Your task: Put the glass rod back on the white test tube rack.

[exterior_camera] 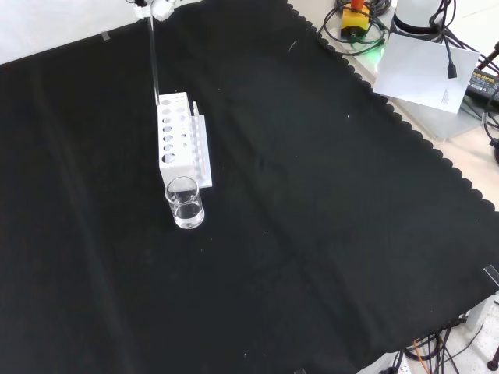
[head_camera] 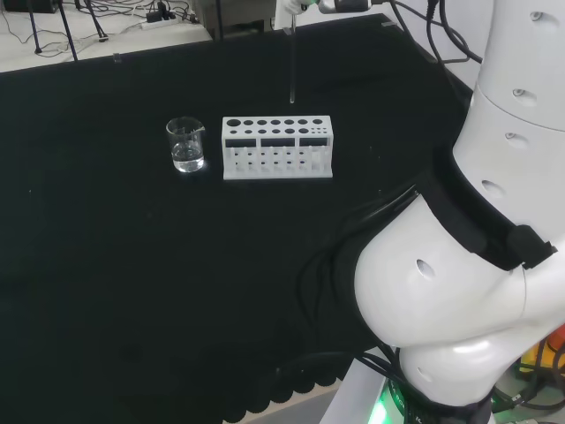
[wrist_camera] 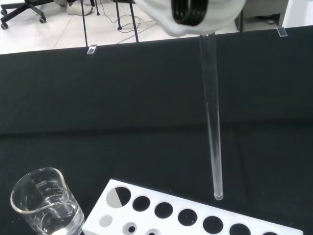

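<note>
The hand (wrist_camera: 190,14) shows as a blurred white and black mass close to the wrist camera, and the glass rod (wrist_camera: 212,117) comes straight out from under it, so the hand evidently pinches the rod's upper end, though how the fingers lie around it cannot be made out. In the front view a small white part of the hand (exterior_camera: 160,9) sits at the top edge with the rod (exterior_camera: 153,58) hanging below it. The rod is a thin, clear, straight stick with a rounded tip, held upright, probably so that it can be lowered end first into a hole. Its tip hangs above the white test tube rack (head_camera: 277,147), near the rack's far edge in the head view and apart from the top plate. The rack is a matt white block with rows of round holes, larger ones along one side and smaller ones along the other, and open windows in its side wall. Just beside it stands a small clear beaker (head_camera: 186,144) with a spout and a little clear liquid at the bottom. Both rest on the desk (exterior_camera: 312,234), which is covered with black cloth with a scalloped edge. The rod is not yet in the rack; lining the tip up over a hole seems the step in hand.
</note>
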You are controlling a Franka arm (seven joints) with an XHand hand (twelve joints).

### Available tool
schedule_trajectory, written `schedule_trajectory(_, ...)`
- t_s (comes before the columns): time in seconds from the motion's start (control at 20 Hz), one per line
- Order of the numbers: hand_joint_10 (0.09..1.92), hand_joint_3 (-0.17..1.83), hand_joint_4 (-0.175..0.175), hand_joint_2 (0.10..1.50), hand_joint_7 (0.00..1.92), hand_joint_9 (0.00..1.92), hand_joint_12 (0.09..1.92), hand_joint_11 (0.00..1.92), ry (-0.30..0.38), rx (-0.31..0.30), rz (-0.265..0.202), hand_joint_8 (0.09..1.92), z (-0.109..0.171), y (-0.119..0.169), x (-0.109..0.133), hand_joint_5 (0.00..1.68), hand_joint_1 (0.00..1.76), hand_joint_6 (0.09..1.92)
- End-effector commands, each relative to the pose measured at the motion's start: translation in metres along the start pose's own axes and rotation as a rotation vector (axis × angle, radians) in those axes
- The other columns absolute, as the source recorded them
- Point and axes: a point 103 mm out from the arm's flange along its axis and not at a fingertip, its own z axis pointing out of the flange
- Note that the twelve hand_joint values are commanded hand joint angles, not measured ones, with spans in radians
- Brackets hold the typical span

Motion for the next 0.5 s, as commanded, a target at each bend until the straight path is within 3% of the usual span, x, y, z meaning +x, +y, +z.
schedule_trajectory(0.05,0.75,0.12,-0.175,0.98,1.18,1.65,0.94,1.30,0.004,-0.008,-0.025,1.01,0.003,-0.003,0.016,1.26,1.31,0.20)
schedule_trajectory(0.5,0.75,0.11,-0.175,0.98,1.18,1.65,0.94,1.30,0.007,0.016,-0.060,1.01,0.014,0.005,0.040,1.26,1.31,0.20)
